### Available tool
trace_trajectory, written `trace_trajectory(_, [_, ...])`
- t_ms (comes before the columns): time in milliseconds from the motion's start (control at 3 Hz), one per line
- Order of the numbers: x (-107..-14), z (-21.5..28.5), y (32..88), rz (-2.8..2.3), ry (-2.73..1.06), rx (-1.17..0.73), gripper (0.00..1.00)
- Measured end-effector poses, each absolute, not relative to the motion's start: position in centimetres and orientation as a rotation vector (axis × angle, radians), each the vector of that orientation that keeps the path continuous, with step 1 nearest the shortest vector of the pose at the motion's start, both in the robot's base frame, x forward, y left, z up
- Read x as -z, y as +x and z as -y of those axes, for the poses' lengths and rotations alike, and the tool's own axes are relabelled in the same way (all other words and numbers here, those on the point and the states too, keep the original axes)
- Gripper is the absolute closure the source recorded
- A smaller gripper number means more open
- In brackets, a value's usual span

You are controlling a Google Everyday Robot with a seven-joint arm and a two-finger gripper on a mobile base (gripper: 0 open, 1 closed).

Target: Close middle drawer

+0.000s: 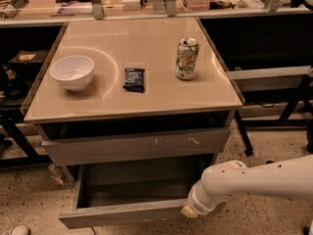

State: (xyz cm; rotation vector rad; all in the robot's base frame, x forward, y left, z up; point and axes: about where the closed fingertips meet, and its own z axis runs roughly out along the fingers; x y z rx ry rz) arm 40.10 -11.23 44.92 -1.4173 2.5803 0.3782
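Plainly, the middle drawer [128, 213] stands pulled well out toward the near side, low under the bench [146, 43]. Its smooth grey box lies open to view below the scratched drawer front [137, 147]. The gripper [189, 211] sits at the right part of the middle drawer's plain front, at or just against its near face, on the white arm [259, 179] that reaches in from the right. Whether the gripper is spread or closed I cannot tell, since the wrist covers it.

By its look the drawer is a stiff, rigid box on slides and light while empty. With no handle there is nothing to pinch, so a flat push on the front face should serve. Pushing nearer the middle would help keep it from racking sideways.

The front's right end and the box's right wall are hidden behind the arm, and the slides are out of sight. On the bench a white bowl [72, 72], a dark snack packet [134, 79] and a drinks can [187, 58] stand apart.
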Motion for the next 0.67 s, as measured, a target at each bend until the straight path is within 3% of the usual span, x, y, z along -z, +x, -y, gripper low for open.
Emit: trace_trajectory(667, [-44.92, 11.23, 40.10, -2.580, -1.417, -0.378, 0.12])
